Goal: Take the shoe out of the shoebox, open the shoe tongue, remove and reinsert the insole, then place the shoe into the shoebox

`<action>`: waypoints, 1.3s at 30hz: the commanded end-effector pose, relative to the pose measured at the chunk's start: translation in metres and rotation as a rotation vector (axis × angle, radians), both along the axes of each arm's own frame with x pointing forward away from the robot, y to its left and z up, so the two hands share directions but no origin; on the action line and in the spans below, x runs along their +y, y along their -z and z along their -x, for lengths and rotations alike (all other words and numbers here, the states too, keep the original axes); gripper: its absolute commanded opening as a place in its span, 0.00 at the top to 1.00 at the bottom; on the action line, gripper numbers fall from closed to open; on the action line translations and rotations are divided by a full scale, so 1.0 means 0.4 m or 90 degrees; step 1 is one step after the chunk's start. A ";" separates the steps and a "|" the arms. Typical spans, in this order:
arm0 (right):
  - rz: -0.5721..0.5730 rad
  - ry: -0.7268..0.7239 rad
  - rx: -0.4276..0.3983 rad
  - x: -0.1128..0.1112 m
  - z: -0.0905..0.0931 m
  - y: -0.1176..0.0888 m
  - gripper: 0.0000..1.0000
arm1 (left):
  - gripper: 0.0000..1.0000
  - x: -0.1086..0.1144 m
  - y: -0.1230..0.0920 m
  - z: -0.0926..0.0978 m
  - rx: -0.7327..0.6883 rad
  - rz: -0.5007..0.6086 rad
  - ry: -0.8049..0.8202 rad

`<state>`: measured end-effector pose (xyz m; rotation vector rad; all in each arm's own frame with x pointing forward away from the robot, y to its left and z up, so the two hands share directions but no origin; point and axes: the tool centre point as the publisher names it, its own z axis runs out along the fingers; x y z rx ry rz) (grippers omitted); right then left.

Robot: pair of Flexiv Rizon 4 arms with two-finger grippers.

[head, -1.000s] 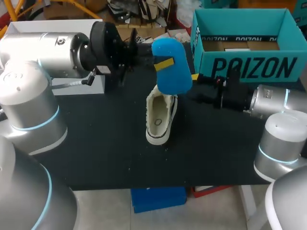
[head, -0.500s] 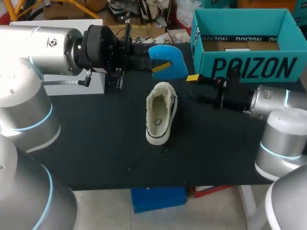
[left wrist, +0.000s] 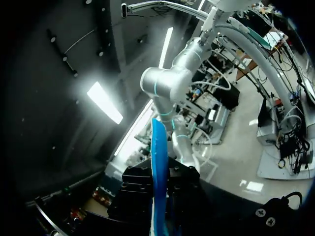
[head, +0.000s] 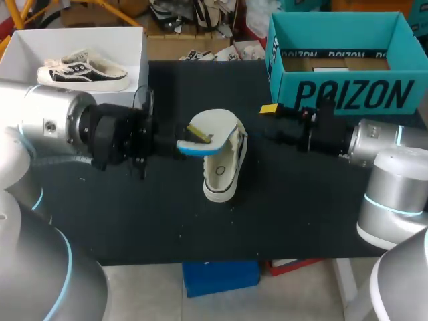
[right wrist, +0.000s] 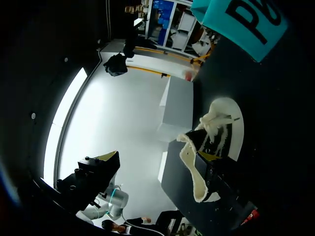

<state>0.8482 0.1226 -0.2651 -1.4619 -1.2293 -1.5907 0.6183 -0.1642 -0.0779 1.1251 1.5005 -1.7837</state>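
Note:
A white fleece-lined shoe (head: 223, 170) with black canvas lies on the black table (head: 134, 221), opening up. My left gripper (head: 198, 136) is shut on the insole (head: 208, 126), white on top and blue underneath, holding it nearly flat high over the shoe's front part. In the left wrist view the insole (left wrist: 158, 162) shows edge-on as a blue strip between the black fingers of my left gripper (left wrist: 160, 199). My right gripper (head: 271, 110) stands open to the right of the shoe, near the teal shoebox (head: 348, 93). In the right wrist view the shoe (right wrist: 209, 142) lies beside one finger of my right gripper (right wrist: 157, 160), with nothing between them.
A white box (head: 27, 50) at the back left holds a second black-and-white shoe (head: 83, 69). The teal shoebox (right wrist: 241, 19) stands open at the back right. The table's front half lies bare in front of the shoe.
My left arm swung the insole down from upright near the shoebox to nearly flat over the shoe, drawing back to the left. The white box behind it came into view. The right arm kept still.

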 end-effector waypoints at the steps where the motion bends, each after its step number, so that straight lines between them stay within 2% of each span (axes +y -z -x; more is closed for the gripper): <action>1: 0.001 0.003 0.000 0.004 0.001 0.001 0.00 | 1.00 0.084 0.130 0.104 -0.108 0.003 -0.015; 9: 0.001 0.003 0.000 0.004 0.001 0.001 0.00 | 1.00 0.098 0.232 0.081 -0.167 0.004 -0.026; 19: 0.001 0.003 0.000 0.004 0.001 0.001 0.00 | 1.00 0.075 0.364 -0.015 -0.206 -0.004 -0.058; 26: 0.001 0.003 0.000 0.004 0.001 0.001 0.00 | 1.00 0.049 0.404 -0.074 -0.201 -0.042 -0.080; 39: 0.001 0.003 0.000 0.004 0.001 0.001 0.00 | 1.00 0.049 0.404 -0.074 -0.201 -0.042 -0.080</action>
